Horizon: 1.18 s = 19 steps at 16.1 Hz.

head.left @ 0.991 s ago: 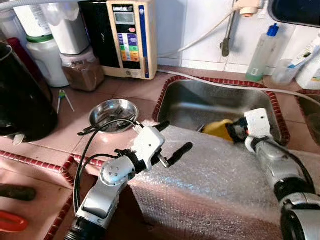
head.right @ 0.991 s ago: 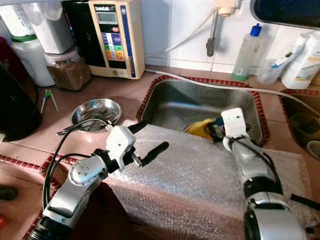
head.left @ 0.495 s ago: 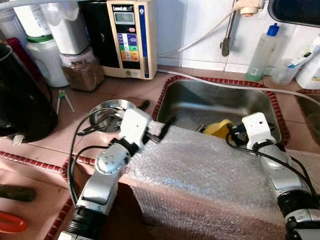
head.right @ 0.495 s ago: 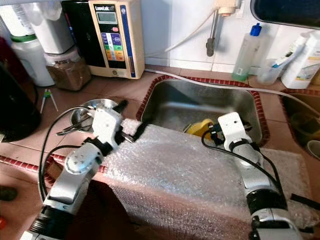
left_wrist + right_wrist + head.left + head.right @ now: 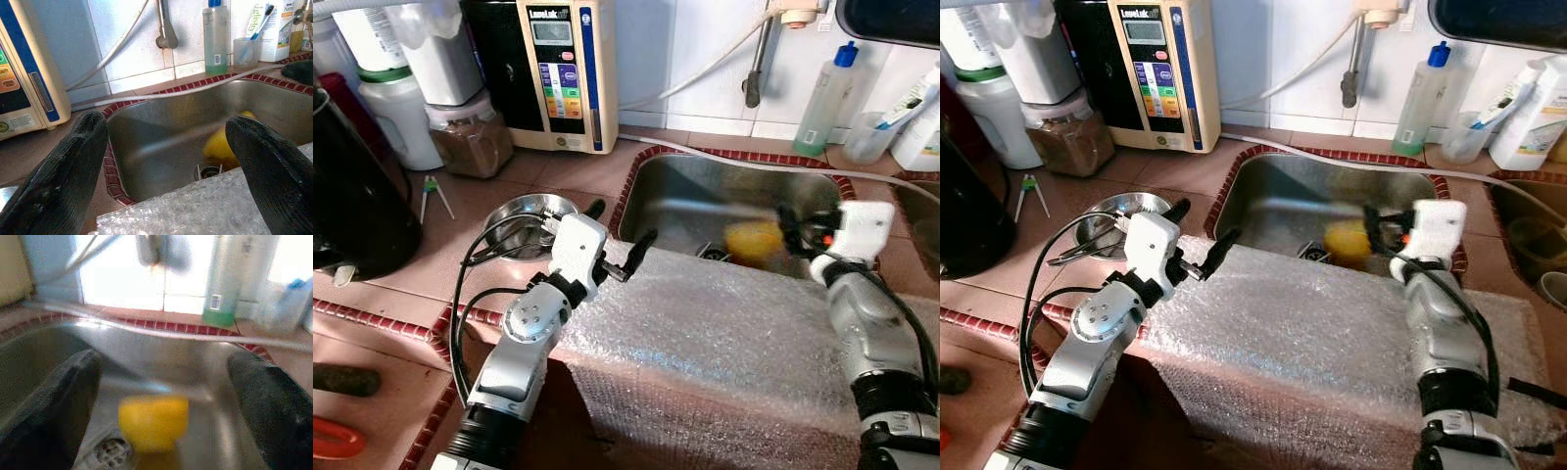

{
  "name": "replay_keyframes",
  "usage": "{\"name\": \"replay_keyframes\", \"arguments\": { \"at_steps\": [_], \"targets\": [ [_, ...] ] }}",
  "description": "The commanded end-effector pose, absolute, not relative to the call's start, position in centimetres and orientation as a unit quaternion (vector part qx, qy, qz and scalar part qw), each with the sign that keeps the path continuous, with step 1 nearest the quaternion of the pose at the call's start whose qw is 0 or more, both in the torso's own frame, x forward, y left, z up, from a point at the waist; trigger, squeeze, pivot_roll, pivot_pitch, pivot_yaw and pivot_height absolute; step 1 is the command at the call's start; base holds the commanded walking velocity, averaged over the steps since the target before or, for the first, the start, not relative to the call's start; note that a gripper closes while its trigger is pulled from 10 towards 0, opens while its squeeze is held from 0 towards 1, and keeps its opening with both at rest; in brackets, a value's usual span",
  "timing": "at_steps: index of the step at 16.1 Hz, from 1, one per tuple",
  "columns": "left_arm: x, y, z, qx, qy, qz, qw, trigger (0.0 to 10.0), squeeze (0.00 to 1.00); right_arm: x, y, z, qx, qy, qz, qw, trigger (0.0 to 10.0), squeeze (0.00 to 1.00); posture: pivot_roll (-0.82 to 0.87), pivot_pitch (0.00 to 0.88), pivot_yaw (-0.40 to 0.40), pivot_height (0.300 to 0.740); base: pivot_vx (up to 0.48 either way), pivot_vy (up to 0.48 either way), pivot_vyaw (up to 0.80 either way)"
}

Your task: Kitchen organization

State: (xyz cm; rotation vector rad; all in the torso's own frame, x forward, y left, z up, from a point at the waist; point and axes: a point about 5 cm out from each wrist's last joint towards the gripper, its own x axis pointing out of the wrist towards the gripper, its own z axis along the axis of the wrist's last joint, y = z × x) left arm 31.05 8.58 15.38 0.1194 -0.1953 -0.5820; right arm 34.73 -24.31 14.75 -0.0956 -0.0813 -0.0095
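A yellow object (image 5: 754, 238), blurred, is low in the steel sink (image 5: 705, 196) near the drain; the right wrist view has it as a yellow object (image 5: 154, 423) between and beyond the two fingers, touching neither. My right gripper (image 5: 793, 230) hangs open over the sink's right side, pointing at it. Over the sink's near-left corner my left gripper (image 5: 622, 225) is open and holds nothing, just above the bubble wrap (image 5: 724, 343). Its wrist view looks into the sink (image 5: 161, 147) and catches the yellow object (image 5: 222, 147).
The bubble wrap covers the counter's front edge. A steel bowl (image 5: 524, 220) sits left of the sink. A water machine (image 5: 563, 73), jars (image 5: 470, 137) and a dark kettle (image 5: 352, 206) crowd the back left. A tap (image 5: 756, 78) and a soap bottle (image 5: 824, 103) stand behind the sink.
My right gripper has moved mostly up, still pointing at the yellow object, which now looks blurred in the sink. My left gripper moved back left toward the bowl, then held.
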Motion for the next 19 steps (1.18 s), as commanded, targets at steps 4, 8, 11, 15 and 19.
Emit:
{"name": "replay_keyframes", "arguments": {
  "at_steps": [4,8,11,15,19],
  "targets": [
    [32.6,9.7,15.9,0.085,-0.106,-0.216,0.967,10.0,1.00,34.0,-23.3,16.2,-0.077,-0.080,0.002,0.994,10.0,0.00,0.08,0.022,0.081,0.740,0.000,0.000,0.00],
    [35.2,12.6,16.2,0.080,-0.078,-0.069,0.991,10.0,0.00,31.3,-18.8,15.5,-0.029,-0.070,0.071,0.995,10.0,0.00,0.06,0.014,0.073,0.740,0.000,0.000,0.00],
    [36.6,14.8,15.5,0.064,-0.034,0.025,0.997,10.0,0.00,28.2,-15.4,14.8,-0.009,-0.055,0.132,0.990,10.0,0.00,0.04,0.011,0.068,0.740,0.000,0.000,0.00],
    [37.3,16.3,14.7,0.069,-0.002,0.071,0.995,10.0,0.00,25.4,-13.3,14.5,0.041,-0.034,0.165,0.985,10.0,0.00,0.03,0.008,0.065,0.740,0.000,0.000,0.00],
    [37.8,17.5,14.2,0.079,0.024,0.089,0.993,10.0,0.00,23.7,-11.7,14.6,0.064,-0.021,0.197,0.978,10.0,0.00,0.02,0.001,0.066,0.740,0.000,0.000,0.00]
  ]
}}
